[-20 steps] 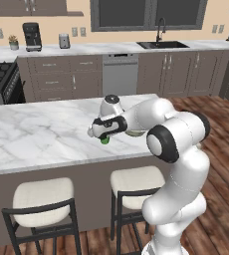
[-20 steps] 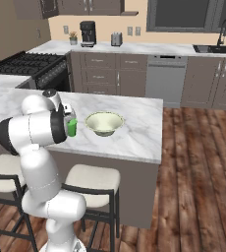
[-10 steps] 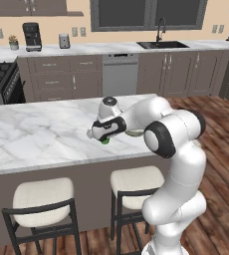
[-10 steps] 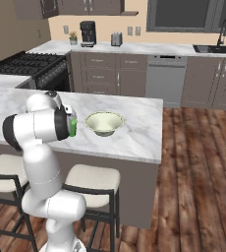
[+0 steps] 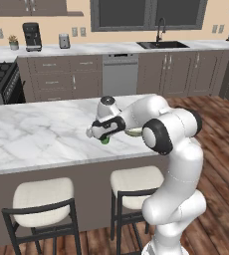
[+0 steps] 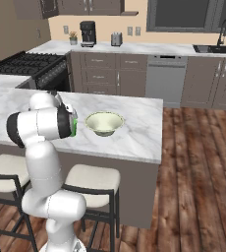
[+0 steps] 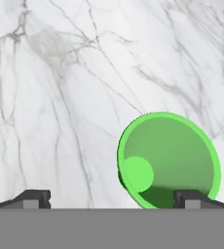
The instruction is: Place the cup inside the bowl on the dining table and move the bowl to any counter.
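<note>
You are looking at the bench [image 6: 134, 133], a white grey-veined marble slab on a dark base. On it stand the cream bowl [image 6: 104, 123] and, just beside it on your left in the right base view, the green cup [image 7: 167, 158], upright.

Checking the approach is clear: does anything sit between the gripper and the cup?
No. In the hand view the open gripper looks straight down on the cup, nothing between, bare dining table around it.

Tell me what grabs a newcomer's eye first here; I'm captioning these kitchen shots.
The bright green cup stands out against the white marble dining table, sitting right under the open claw. Just beside it on the same slab rests the wide cream bowl, holding nothing.
</note>
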{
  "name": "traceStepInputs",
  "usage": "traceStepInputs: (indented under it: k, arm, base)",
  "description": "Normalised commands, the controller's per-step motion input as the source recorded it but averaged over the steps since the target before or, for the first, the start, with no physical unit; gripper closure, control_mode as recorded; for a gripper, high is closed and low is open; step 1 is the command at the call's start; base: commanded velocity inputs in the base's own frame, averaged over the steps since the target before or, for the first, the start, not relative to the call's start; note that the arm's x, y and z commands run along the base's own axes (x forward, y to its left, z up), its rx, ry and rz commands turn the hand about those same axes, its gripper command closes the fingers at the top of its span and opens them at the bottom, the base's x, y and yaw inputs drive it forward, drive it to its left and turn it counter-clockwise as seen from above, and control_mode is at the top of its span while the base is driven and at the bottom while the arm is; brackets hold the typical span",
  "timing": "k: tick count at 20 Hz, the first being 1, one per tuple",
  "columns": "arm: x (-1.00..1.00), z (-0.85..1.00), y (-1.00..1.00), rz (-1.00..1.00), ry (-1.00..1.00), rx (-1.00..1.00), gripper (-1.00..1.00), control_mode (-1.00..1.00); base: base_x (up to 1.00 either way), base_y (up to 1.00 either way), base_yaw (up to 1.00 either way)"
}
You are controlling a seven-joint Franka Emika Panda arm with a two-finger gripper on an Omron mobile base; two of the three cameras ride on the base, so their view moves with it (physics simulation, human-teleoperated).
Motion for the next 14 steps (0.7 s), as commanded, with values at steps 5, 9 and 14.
traceStepInputs:
  k: [5,9,14]
  arm:
    - [0.04,-0.07,0.00,0.00,0.02,-0.01,-1.00,-1.00]
    - [0.05,-0.15,0.01,0.00,0.00,0.00,-1.00,-1.00]
    - [0.08,-0.15,0.00,0.00,0.00,0.00,-1.00,-1.00]
  base:
    - [0.00,0.00,0.00]
    - [0.00,0.00,0.00]
    - [0.00,0.00,0.00]
